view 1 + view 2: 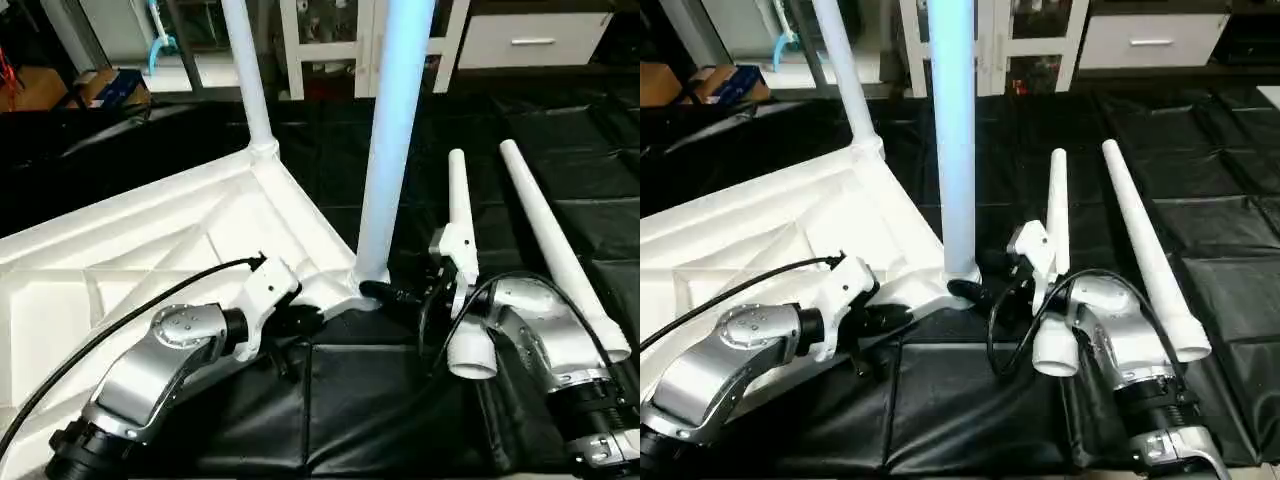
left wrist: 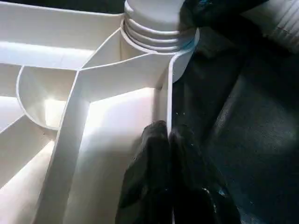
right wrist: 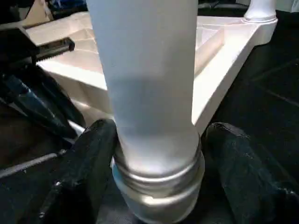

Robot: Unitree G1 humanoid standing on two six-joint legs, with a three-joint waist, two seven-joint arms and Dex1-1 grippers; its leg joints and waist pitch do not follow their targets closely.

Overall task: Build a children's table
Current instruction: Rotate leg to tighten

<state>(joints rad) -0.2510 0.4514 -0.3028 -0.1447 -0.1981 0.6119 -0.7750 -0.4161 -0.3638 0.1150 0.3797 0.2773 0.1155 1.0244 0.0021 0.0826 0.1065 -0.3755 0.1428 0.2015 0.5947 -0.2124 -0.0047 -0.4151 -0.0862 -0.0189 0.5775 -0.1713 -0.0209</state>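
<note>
The white tabletop (image 1: pixel 150 250) lies upside down on the black mat, ribs up. Two white legs stand upright in its corner sockets, a far leg (image 1: pixel 248 80) and a near leg (image 1: pixel 395 140). My left gripper (image 1: pixel 308 320) is at the tabletop's near edge beside the near socket, with its fingers (image 2: pixel 149 177) shut on the thin rim wall (image 2: pixel 169 93). My right gripper (image 1: pixel 385 293) is open, one finger (image 3: pixel 88 172) on each side of the near leg's base (image 3: pixel 156 154). Two loose legs, one (image 1: pixel 460 240) and another (image 1: pixel 550 240), lie on the mat to the right.
The black mat (image 1: pixel 360 410) covers the floor around the tabletop. The nearer loose leg lies under my right arm (image 1: pixel 545 340). White cabinets (image 1: pixel 530 40) stand at the back, and a cardboard box (image 1: pixel 110 88) sits at the far left.
</note>
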